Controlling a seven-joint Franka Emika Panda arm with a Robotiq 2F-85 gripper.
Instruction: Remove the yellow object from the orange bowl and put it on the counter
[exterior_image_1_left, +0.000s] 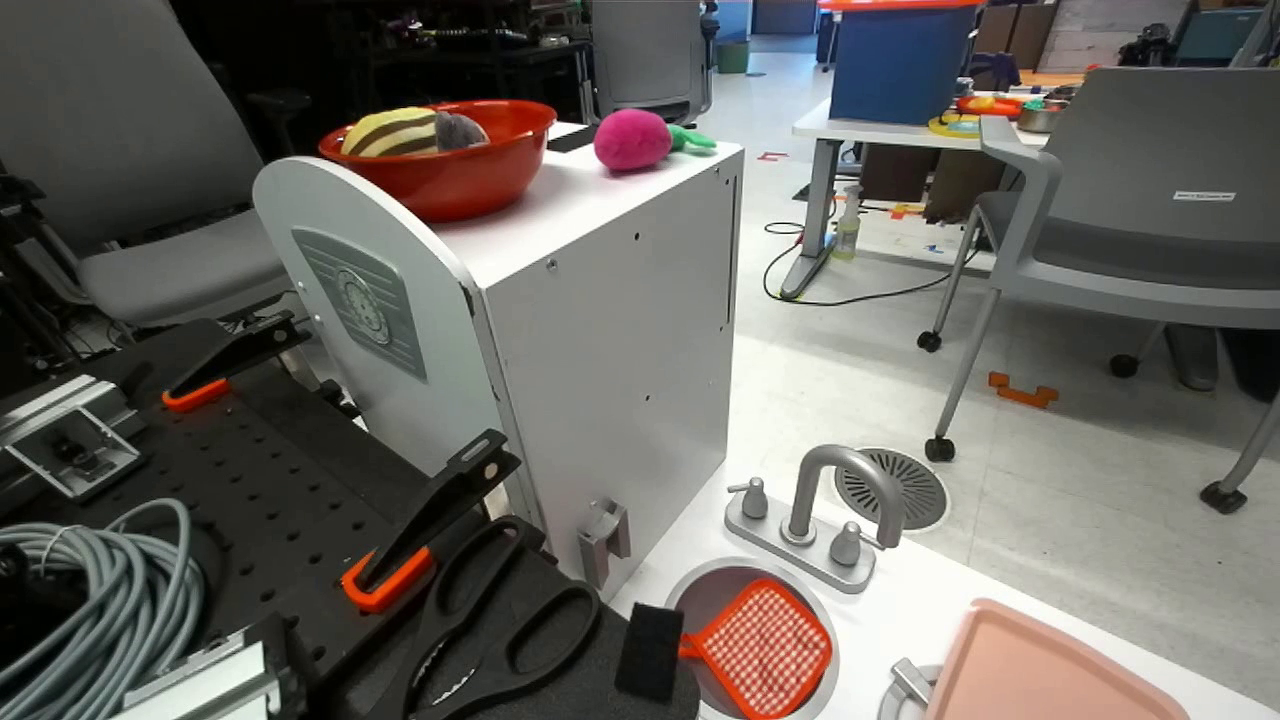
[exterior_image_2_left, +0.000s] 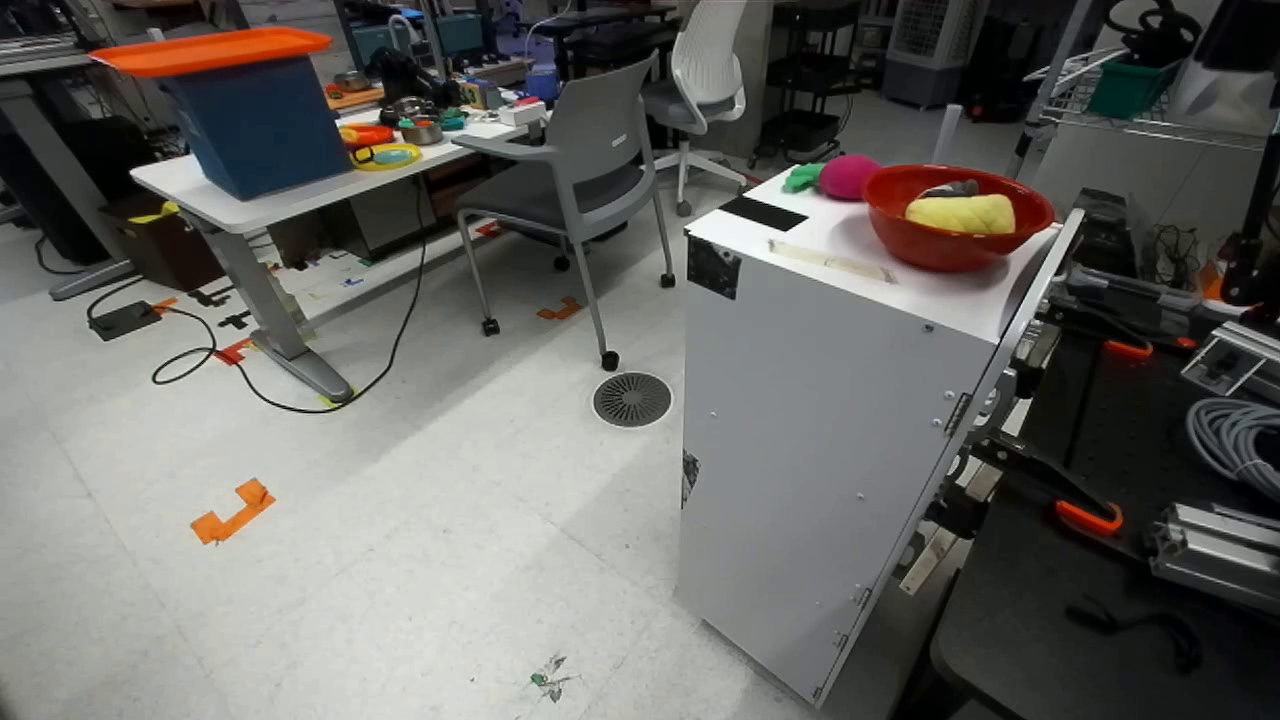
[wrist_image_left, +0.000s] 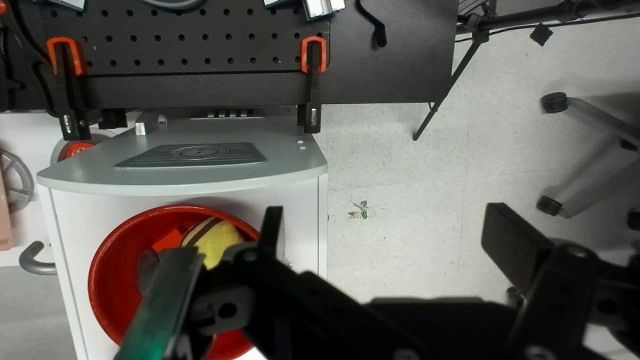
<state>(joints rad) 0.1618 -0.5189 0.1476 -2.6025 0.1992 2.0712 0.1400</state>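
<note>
Here's the giant of the scene, the white cabinet, standing upright in both exterior views, its flat white top the counter. Next up, the black pegboard table, stretched across eleven o'clock in the wrist view. Grey chair at three o'clock from the cabinet in an exterior view, orange-topped blue bin at two. Now the orange bowl, sitting level on the counter! And the gripper: fingers spread wide, pale floor showing through the gap, nothing in its hold, the bowl off towards nine o'clock. At the bowl's ten o'clock in an exterior view, a green-topped pink plush vegetable lies on the counter. And the yellow object, brown-striped, it's inside the bowl, one o'clock in the wrist view, partly hidden by the gripper! Smallest, a grey lump just beside it; whether they touch, I can't tell.
</note>
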